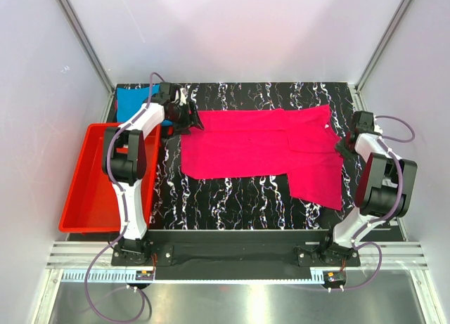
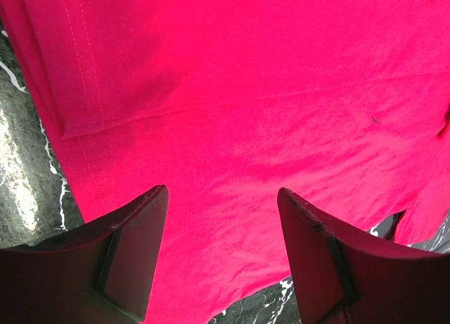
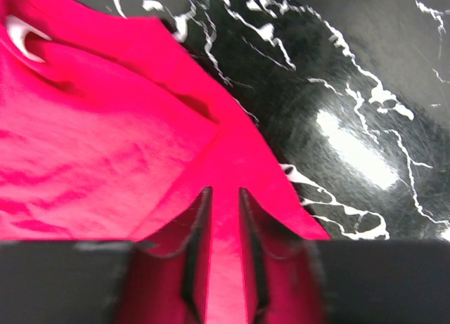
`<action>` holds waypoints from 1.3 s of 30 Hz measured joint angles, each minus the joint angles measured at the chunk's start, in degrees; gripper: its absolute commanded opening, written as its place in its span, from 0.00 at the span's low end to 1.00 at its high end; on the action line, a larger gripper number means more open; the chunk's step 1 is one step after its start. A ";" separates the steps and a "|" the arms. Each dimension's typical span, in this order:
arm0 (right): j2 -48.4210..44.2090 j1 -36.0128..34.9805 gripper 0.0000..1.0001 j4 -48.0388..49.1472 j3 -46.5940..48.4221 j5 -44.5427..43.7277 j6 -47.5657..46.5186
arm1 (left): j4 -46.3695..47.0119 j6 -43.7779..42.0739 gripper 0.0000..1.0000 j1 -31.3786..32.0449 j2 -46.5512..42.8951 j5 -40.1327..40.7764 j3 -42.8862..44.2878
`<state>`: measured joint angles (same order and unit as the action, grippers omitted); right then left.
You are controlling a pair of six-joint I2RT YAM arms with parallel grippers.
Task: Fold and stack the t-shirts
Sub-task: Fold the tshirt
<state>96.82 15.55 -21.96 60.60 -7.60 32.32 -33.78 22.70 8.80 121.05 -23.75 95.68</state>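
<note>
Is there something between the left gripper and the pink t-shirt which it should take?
Nothing visible. The left gripper hangs open directly over the pink t-shirt, near its left edge. The left wrist view shows only bare cloth between its fingers.

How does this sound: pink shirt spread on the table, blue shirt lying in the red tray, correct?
Not quite. The blue shirt is not in the red tray; it lies on the table at the far left corner, beyond the tray, as the top external view shows. The pink shirt is spread on the table.
</note>
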 measured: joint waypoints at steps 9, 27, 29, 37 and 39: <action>5.07 0.00 0.40 1.09 5.75 1.42 -1.01 | 0.00 -0.24 0.69 0.00 0.00 0.00 -0.02; 12.83 0.33 0.00 1.36 9.73 1.57 -4.83 | -0.39 -0.37 0.69 0.00 0.20 0.02 -0.02; 12.20 0.44 0.00 2.40 8.55 1.49 -3.56 | -0.39 -0.37 0.69 0.00 0.52 0.02 -0.02; 9.81 0.55 0.46 1.44 6.84 3.39 -1.07 | -0.70 -0.24 0.70 -0.22 3.30 0.00 0.81; 9.53 0.72 0.52 0.37 8.22 5.92 -1.95 | -0.79 -0.07 0.70 -0.35 3.85 0.00 1.60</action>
<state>106.34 16.27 -21.58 68.82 -1.67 30.37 -34.57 22.63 8.45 124.90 -23.75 97.27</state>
